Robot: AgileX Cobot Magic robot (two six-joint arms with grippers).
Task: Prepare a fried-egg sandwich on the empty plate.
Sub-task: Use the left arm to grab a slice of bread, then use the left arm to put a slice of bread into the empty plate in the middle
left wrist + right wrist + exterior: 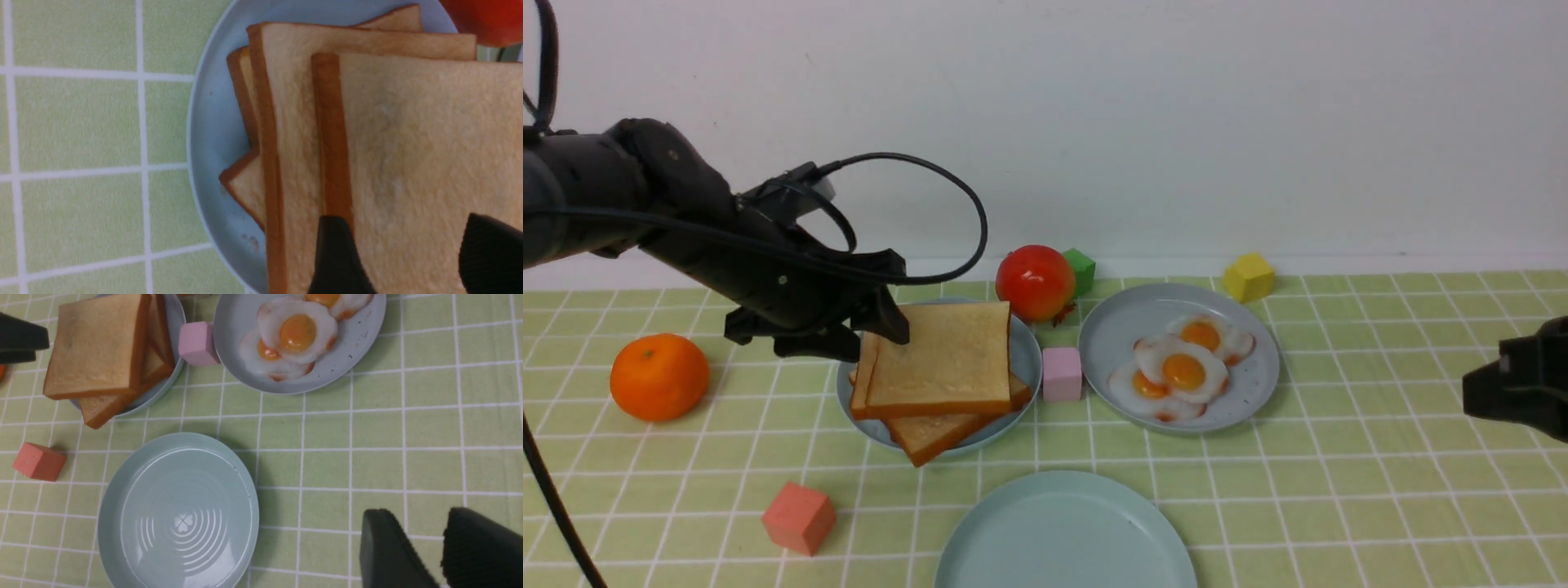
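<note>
The pale mint plate (1013,539) (122,498) at the table's front centre holds nothing, and no fried-egg sandwich is in view. Behind it on the left, several toast slices are stacked on a grey-blue plate (1031,359). The top slice (947,359) (408,134) (94,343) sits askew. My left gripper (890,327) (404,220) is at that slice's left edge, jaws wide apart over its face, open. Fried eggs (1183,371) (297,332) overlap on a second grey-blue plate (1135,318). At the right my right gripper (1474,392) (421,514) hangs over bare cloth, open and empty.
A red tomato (1035,282) and a green block (1081,269) sit behind the plates. A pink block (1062,374) stands between them. A yellow block (1248,278) is at the back right, an orange (659,377) at the left, and a salmon block (799,518) at the front left.
</note>
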